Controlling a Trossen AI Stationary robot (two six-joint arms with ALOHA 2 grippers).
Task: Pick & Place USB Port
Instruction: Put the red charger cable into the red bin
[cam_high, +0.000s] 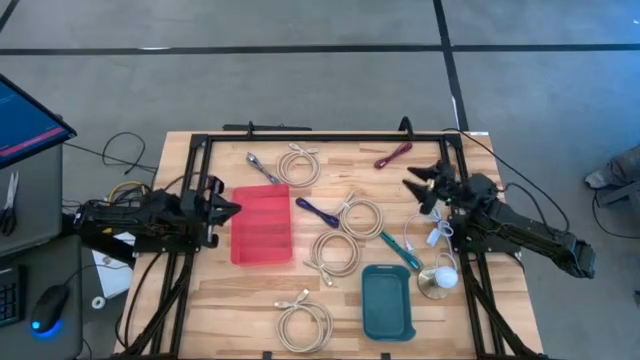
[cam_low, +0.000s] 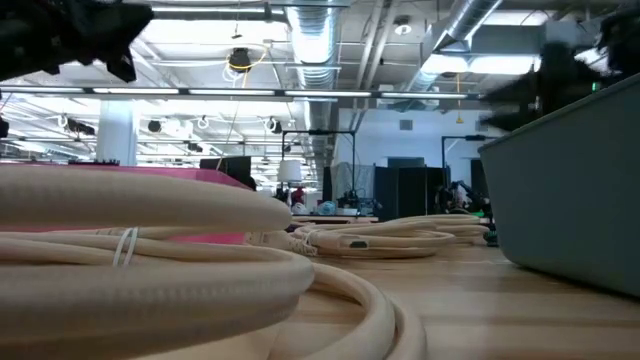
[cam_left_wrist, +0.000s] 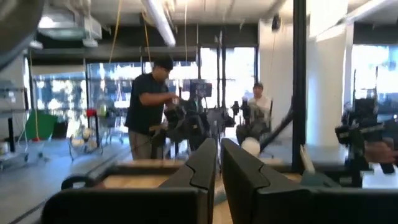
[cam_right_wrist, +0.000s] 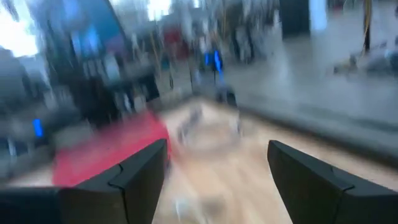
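Several cream cable coils lie flat on the wooden table: one at the far middle (cam_high: 300, 164), two at the centre (cam_high: 360, 214) (cam_high: 335, 254), and one at the near edge (cam_high: 305, 322), which fills the low view (cam_low: 150, 250). A small white cable with a plug (cam_high: 436, 233) lies beside my right arm. My right gripper (cam_high: 414, 178) (cam_right_wrist: 217, 168) is open and empty above the table's right part, pointing toward the far coil. My left gripper (cam_high: 232, 208) (cam_left_wrist: 219, 165) is shut and empty at the left edge of the red tray (cam_high: 262, 226).
A teal tray (cam_high: 388, 300) stands near the front right, and its wall shows in the low view (cam_low: 570, 200). A grey cable, a purple cable (cam_high: 393, 155), a dark blue cable, a teal cable (cam_high: 400, 250) and a white bulb (cam_high: 441, 279) lie around. People stand in the room beyond (cam_left_wrist: 149, 106).
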